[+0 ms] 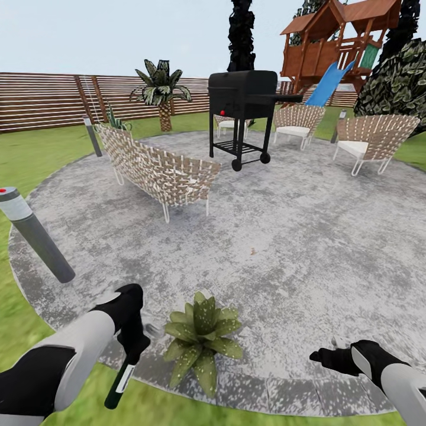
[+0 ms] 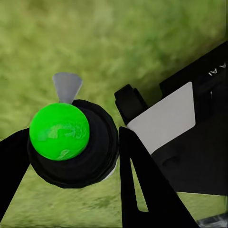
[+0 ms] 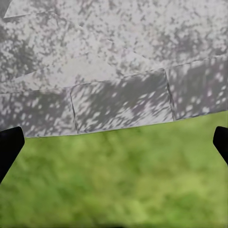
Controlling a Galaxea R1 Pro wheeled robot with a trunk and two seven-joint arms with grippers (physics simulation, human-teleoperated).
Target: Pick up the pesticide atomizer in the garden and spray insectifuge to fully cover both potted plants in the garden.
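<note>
Clamped around the pesticide atomizer (image 1: 121,378), the left gripper (image 1: 131,346) hangs low at the near left of the head view, over the grass just off the patio (image 1: 284,236) rim. The dark-green bottle dangles below the jaws with its white label facing out; in the left wrist view it shows end-on, a bright green dome in a black collar with a small grey nozzle tab, pinched between the two black fingers (image 2: 142,185). Just beside it to the right sits one potted plant (image 1: 201,337), a speckled rosette on the stone edge, close to the bottle but not touching. A second rosette (image 1: 116,122) stands well apart, behind the woven bench (image 1: 157,168) near the fence (image 1: 47,100). Further right, the right gripper (image 1: 331,358) hovers empty above the patio border, its jaws spread wide; its wrist camera looks down on grey slabs meeting lawn.

Picking up looks done, so the spraying of the near plant is the step in hand. My guess is that the next move calls for tilting the bottle so the nozzle faces the leaves, since it seems to stick out sideways from the top now, then sweeping across the whole rosette before driving round the bench to the far plant
</note>
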